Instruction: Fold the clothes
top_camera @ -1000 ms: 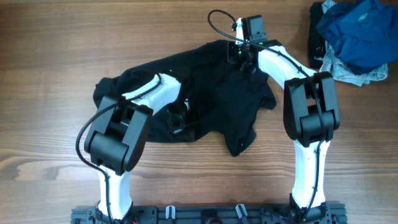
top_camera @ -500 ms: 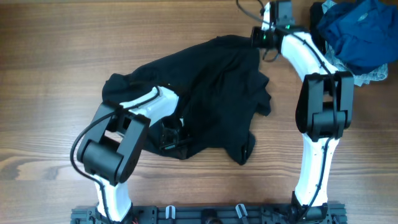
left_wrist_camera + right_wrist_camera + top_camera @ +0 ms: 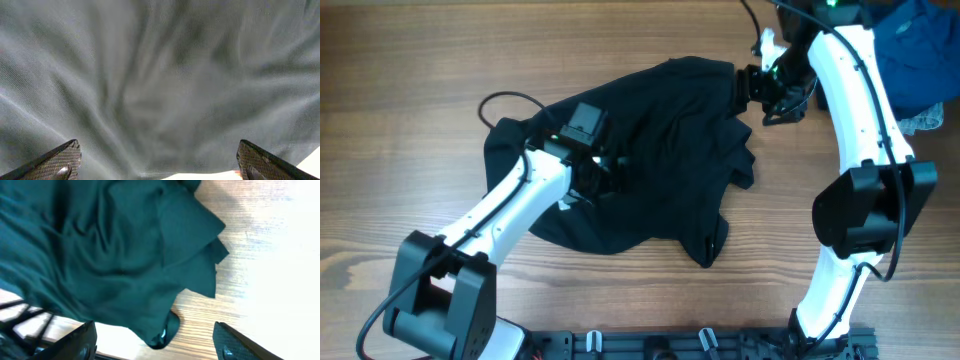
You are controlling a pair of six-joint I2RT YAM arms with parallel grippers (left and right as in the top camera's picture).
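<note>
One black garment (image 3: 670, 130) crumpled at mid-desk (image 3: 410, 60), loosely spread, one flap pointing toward near edge. Robot's left pincer (image 3: 607, 172) above garment's left-centre, jaws wide apart, nothing gripped. Wrist view: only wrinkled fabric beyond fingertips (image 3: 60, 160); contact with cloth, cannot tell. Robot's right pincer (image 3: 750, 88) at garment's far-right corner, jaws well open, empty; touching cloth edge or not, cannot tell. Bright blue garment (image 3: 910, 50) bunched at far-right desk corner, apart.

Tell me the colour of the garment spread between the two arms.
The garment is plain black; the overhead view shows it best.
</note>
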